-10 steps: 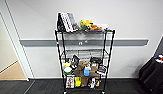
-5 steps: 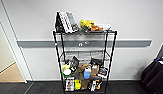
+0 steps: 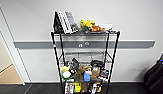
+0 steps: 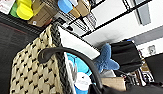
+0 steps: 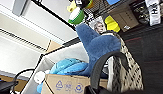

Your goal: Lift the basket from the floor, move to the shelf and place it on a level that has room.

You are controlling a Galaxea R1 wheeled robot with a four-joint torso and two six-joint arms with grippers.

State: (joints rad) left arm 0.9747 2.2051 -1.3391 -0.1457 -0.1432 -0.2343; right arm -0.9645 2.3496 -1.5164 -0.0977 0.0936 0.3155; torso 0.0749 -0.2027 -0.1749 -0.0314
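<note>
The shelf (image 3: 55, 57) stands straight ahead against the white wall, a black-posted wire rack. Its top tier carries books and plush toys. Below that is a bare wire level (image 3: 84, 53), and under it a tier crammed with boxes. The beige woven basket (image 4: 29, 72) hangs in front of me, still short of the shelf, above the dark carpet floor (image 4: 9, 37). Its white lining, blue plush toys and brown box (image 5: 67, 83) show above the rim (image 5: 127, 67). A dark handle arcs up into my left gripper (image 4: 97, 88), another into my right gripper (image 5: 93, 88); each is shut on its handle.
A grey rail (image 3: 34, 45) runs along the wall behind the rack. A doorway with tan wooden flooring (image 3: 8, 76) opens at the left. A dark bulky object (image 3: 157, 75) stands at the right, close to the rack.
The rack has grown larger in the head view, so the camera has come nearer to it. Nothing on the shelf has moved.
</note>
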